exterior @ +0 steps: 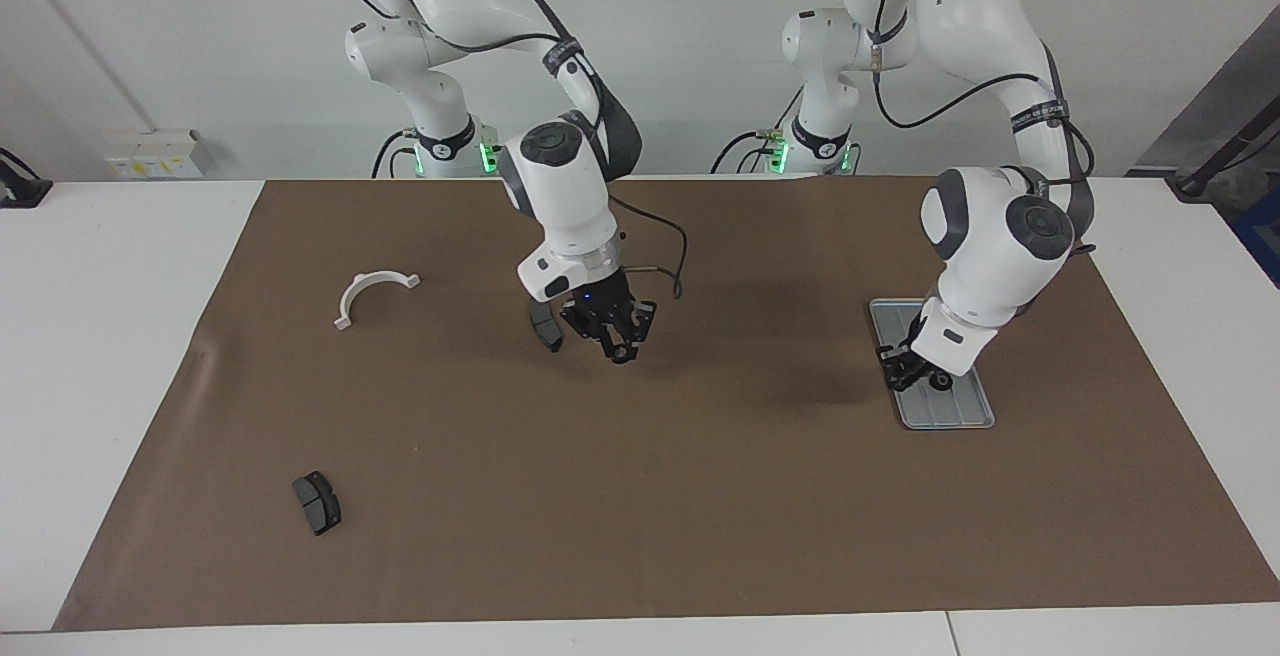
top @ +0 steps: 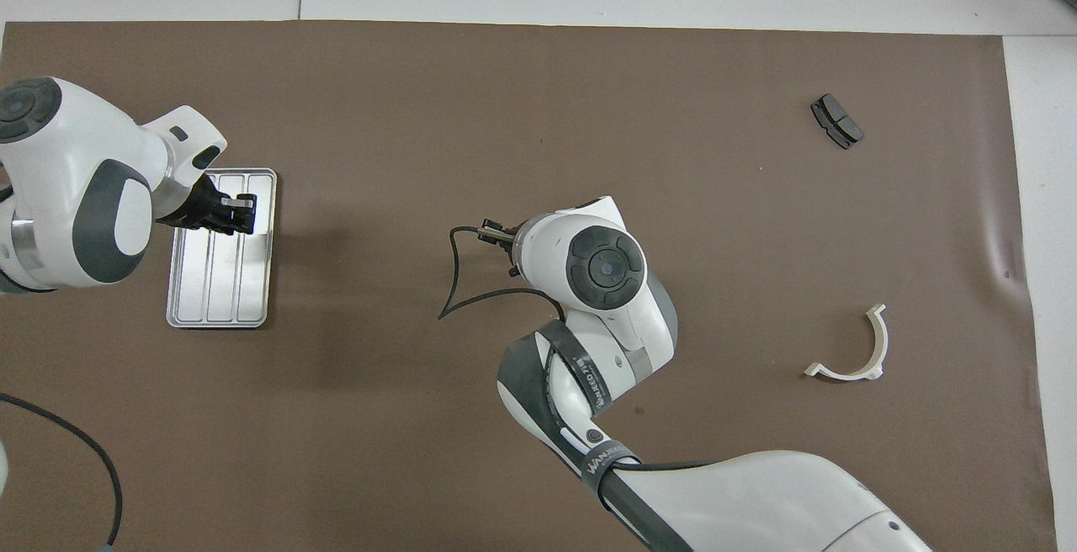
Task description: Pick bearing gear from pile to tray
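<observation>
The silver-grey tray lies on the brown mat toward the left arm's end, and also shows in the overhead view. My left gripper is low over the tray's half farther from the robots. A small black round gear sits right at its tip, just above the tray; I cannot tell whether it is held. My right gripper hangs over the middle of the mat, beside a dark grey brake pad. In the overhead view its own wrist hides it.
A white curved bracket lies toward the right arm's end. A second dark grey brake pad lies farther from the robots than the bracket. A brown mat covers the white table.
</observation>
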Robot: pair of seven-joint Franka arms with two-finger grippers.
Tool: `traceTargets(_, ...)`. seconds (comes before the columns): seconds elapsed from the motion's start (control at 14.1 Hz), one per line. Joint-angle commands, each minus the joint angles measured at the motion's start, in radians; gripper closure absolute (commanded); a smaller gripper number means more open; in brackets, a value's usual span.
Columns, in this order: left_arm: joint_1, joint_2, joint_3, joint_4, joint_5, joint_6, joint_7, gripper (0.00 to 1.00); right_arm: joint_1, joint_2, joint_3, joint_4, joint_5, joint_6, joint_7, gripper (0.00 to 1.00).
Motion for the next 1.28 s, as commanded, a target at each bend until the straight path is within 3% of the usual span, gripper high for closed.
traceTargets(0.0, 0.008, -0.062, -0.007, -0.092, -0.006, 0.023, 0.017, 0.83, 0.003, 0.024, -0.002, 0.011, -0.008, 0.031, 0.025, 0.79)
traceTargets(0.07, 0.008, -0.063, -0.005, -0.101, -0.006, 0.025, 0.017, 0.64, 0.003, 0.03, -0.002, 0.008, -0.008, 0.034, 0.025, 0.65)
traceTargets(0.14, 0.008, -0.066, -0.005, -0.104, -0.006, 0.025, 0.017, 0.42, 0.006, 0.035, -0.004, 0.005, -0.008, 0.032, 0.025, 0.32)
traceTargets(0.21, 0.008, -0.066, -0.005, -0.104, -0.006, 0.025, 0.019, 0.37, 0.006, 0.035, -0.007, 0.005, -0.01, 0.028, 0.025, 0.0)
traceTargets(0.35, 0.008, -0.066, -0.005, -0.103, -0.006, 0.025, 0.031, 0.21, 0.005, 0.025, -0.017, 0.008, -0.01, 0.022, 0.025, 0.0)
traceTargets(0.71, -0.033, -0.036, -0.007, -0.018, -0.006, 0.054, 0.013, 0.25, -0.105, -0.114, -0.059, 0.006, -0.143, -0.124, -0.033, 0.0)
traceTargets(0.85, -0.097, -0.021, -0.007, 0.018, -0.006, 0.057, -0.093, 0.31, -0.174, -0.152, -0.059, 0.006, -0.152, -0.171, -0.149, 0.0)
traceTargets(1.21, -0.29, 0.007, -0.007, 0.068, -0.006, 0.103, -0.257, 0.32, -0.346, -0.251, -0.059, 0.012, -0.154, -0.312, -0.458, 0.0)
